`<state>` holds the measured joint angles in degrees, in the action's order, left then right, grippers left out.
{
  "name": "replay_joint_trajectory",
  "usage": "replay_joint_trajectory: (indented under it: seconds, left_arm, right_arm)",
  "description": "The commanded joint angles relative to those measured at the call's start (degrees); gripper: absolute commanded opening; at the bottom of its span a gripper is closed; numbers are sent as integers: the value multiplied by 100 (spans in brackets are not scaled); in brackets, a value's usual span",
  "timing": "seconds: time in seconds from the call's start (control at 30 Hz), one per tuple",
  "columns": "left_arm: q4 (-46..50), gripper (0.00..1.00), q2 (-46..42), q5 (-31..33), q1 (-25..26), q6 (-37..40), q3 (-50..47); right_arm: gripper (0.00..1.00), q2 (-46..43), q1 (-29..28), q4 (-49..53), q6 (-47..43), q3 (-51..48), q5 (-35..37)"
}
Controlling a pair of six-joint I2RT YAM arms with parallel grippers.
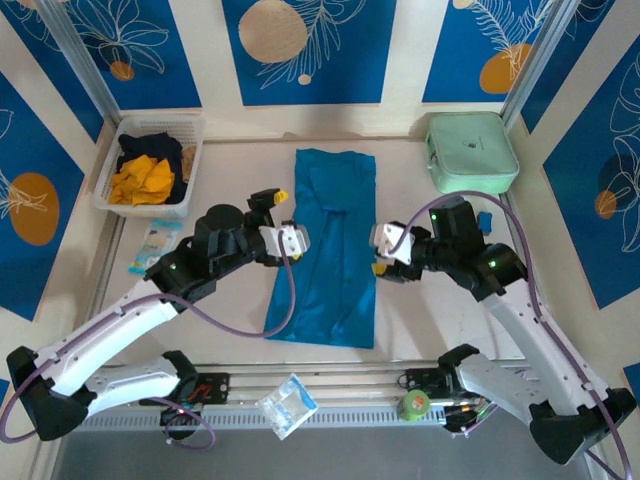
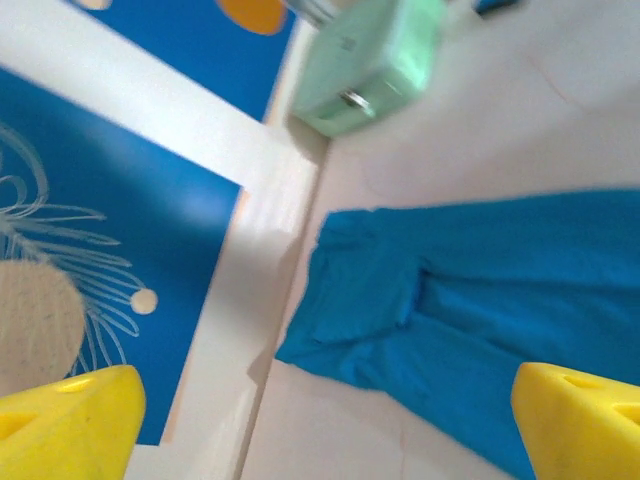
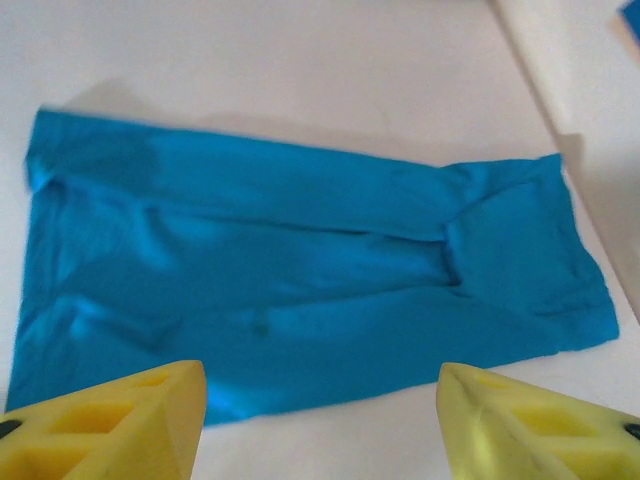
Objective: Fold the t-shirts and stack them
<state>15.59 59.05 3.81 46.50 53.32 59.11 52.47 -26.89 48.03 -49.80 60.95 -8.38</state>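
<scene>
The pale table point(image 1: 250, 170) carries everything, and the blue t-shirt point(image 1: 330, 250) lies flat down its middle, so I place the rest by that shirt. Its sides and sleeves are turned in, which makes it a long narrow strip that runs from the far wall toward the arms. I judge the lengthwise folds done and the crosswise folds still to make. No stack is started anywhere beside it.

Off the shirt's far-left corner, well apart from it, stands a white basket point(image 1: 112, 170). Inside is crumpled orange-yellow cloth point(image 1: 140, 180) on and among black cloth point(image 1: 150, 148), both unfolded. These look like the other shirts, so most of the job is left.

Off the shirt's far-right corner sits a mint-green case point(image 1: 472, 150), lid shut. What it holds cannot be told.

The left gripper point(image 2: 325, 440) hovers at the shirt's left edge. Its yellow fingertips point(image 2: 70, 420) stand wide apart with nothing between them. The right gripper point(image 3: 320, 420) hovers at the shirt's right edge, also spread and empty, with the cloth lying free beyond it on the table.

A small clear packet point(image 1: 287, 405) rests past the shirt's near end, on the rail between the arm bases. A second small packet point(image 1: 155, 245) lies to the shirt's left, below the basket.
</scene>
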Motion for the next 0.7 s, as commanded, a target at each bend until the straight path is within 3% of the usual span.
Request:
replay_joint_trajectory:
  seconds: [0.0,0.1,0.27,0.5,0.67]
  left_arm:
    - [1838,91,92,-408,-16,1321,385]
    - [2569,99,121,-244,61,1535,147]
    - [2393,99,-89,-11,110,1798,-652]
    - [2425,99,-367,58,118,1811,-952]
    - [2629,99,-619,34,115,1930,-1217]
  right_arm:
    - [63,-21,-512,950,-1090,-194,278]
    - [61,230,-1230,1041,-1019,-658,799]
    - [57,923,-2225,549,-734,-1438,1470]
    - [57,1264,-3045,169,-525,-2076,1838]
    - [57,1412,-3284,18,-563,-2263,1960]
